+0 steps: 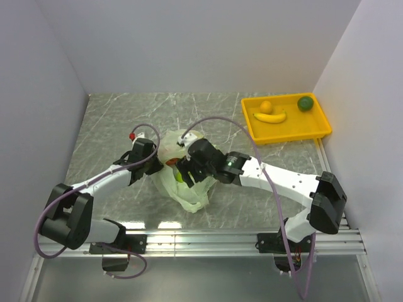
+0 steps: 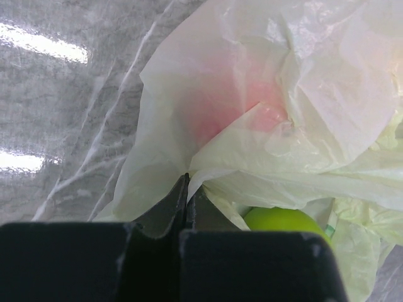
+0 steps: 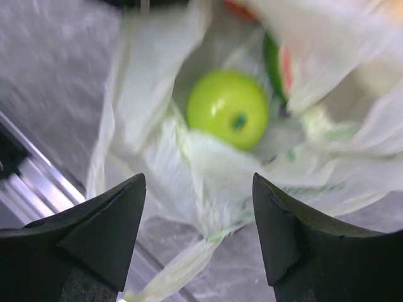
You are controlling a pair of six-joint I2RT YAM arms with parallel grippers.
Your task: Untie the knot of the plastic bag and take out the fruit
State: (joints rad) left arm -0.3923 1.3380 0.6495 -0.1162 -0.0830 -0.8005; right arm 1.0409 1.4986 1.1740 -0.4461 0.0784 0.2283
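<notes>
The left pincer (image 2: 187,189) is sitting closest to the lens in its wrist view, its dark fingers pressed together and pinching a fold of the plastic bag (image 2: 264,75). A pink shape is glowing through the thin film above that fold, and a green apple (image 2: 283,223) is peeking out just to the right of the fingers. The right pincer (image 3: 198,233) is hovering over the bag's gaping mouth with its two fingers spread wide and nothing between them. The same apple is lying inside, beyond them, beside a red-and-green piece (image 3: 277,63) that is too blurred to name. From above, the bag is lying crumpled on the grey bench (image 1: 113,126), midway between the two arms, with both pincers meeting over it. Well apart, at the far right corner, a yellow tray (image 1: 289,135) is holding a banana (image 1: 271,117), a small orange fruit (image 1: 266,106) and a dark green fruit (image 1: 305,103).
</notes>
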